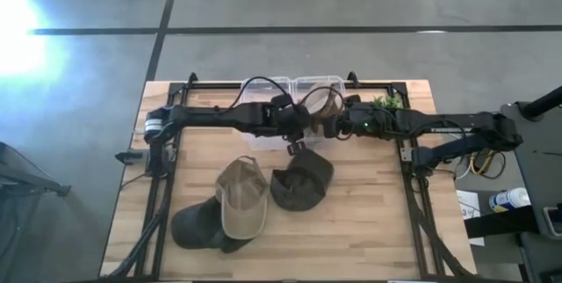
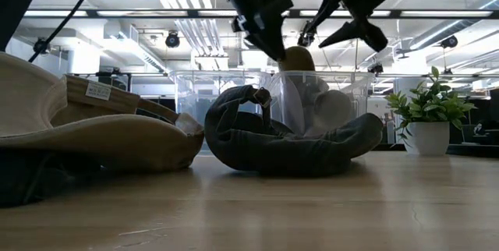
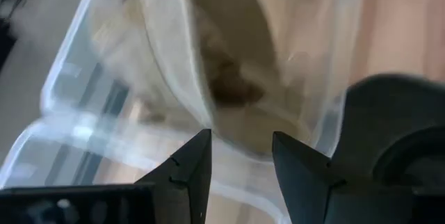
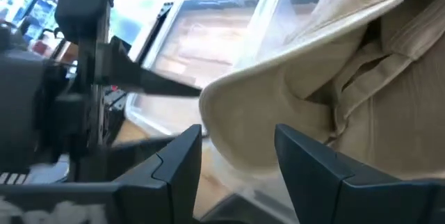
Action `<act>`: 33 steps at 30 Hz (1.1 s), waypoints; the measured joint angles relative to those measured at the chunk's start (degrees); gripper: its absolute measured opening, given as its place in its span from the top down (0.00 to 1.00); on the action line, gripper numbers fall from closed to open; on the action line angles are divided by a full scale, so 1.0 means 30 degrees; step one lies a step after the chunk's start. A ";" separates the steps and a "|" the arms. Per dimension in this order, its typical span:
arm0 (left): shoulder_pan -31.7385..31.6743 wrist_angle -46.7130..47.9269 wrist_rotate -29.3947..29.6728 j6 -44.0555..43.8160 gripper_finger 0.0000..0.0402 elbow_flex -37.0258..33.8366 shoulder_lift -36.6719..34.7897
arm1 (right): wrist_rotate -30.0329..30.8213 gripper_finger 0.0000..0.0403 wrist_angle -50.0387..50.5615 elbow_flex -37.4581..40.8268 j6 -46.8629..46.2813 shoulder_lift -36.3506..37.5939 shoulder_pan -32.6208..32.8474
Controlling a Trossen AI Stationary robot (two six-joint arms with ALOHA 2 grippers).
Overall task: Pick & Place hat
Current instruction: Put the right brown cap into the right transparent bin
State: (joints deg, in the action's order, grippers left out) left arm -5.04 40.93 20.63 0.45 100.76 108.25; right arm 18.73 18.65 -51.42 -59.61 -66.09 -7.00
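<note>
Left gripper [image 1: 297,125]: your fingers stand parted, empty, over the clear bin [image 1: 329,83] at the worktop's far edge.
Right gripper [image 1: 332,127]: parted too, holding nothing.
Tan hat [image 1: 321,105]: sits in that bin, between your grippers.
Other hats [image 1: 242,197]: near the middle of the worktop.

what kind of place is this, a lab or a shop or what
Probably a robotics lab or open workshop: exposed ceiling ducts and strip lights overhead, a polished grey concrete floor, and a light wooden worktable framed in black metal rails carrying two robot arms.
</note>
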 joint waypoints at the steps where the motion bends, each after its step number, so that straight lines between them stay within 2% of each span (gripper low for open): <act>1: -0.0115 -0.0689 -0.0333 0.0331 0.64 -0.0234 0.0000 | -0.0054 0.56 0.0008 -0.0020 0.0000 -0.0153 -0.0150; 5: -0.0786 -0.3611 -0.1655 0.0815 0.64 -0.1354 0.0007 | 0.0045 0.56 0.0190 -0.0118 0.0011 -0.0441 -0.0468; 8: -0.1420 -0.5100 -0.3443 0.0815 0.64 -0.1834 0.0007 | 0.0464 0.56 0.0384 -0.0139 0.0013 -0.0314 -0.0564; 13: -0.2084 -0.9224 -0.5217 0.0757 0.64 -0.2867 0.0015 | 0.2514 0.56 0.2006 -0.0158 -0.0741 0.0275 -0.0608; 21: -0.3085 -1.3725 -0.5363 0.0748 0.64 -0.4002 0.0251 | 0.2221 0.56 0.2515 -0.0173 -0.2157 -0.0027 -0.1170; 26: -0.3440 -1.3150 -0.5266 0.0384 0.64 -0.4281 -0.0259 | 0.2206 0.56 0.2272 -0.0180 -0.2298 -0.0772 -0.1394; 30: -0.3431 -1.3493 -0.4962 0.2095 0.64 -0.4272 -0.0889 | 0.2200 0.56 0.1578 -0.0180 -0.2187 -0.1658 -0.2219; 33: -0.3855 -1.3538 -0.4905 0.2331 0.64 -0.4275 -0.0900 | 0.2195 0.56 0.0987 -0.0180 -0.1999 -0.2075 -0.2645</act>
State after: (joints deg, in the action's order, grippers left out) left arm -16.60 0.32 5.91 7.44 87.93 105.55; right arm 25.31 21.62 -51.96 -65.61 -72.32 -14.93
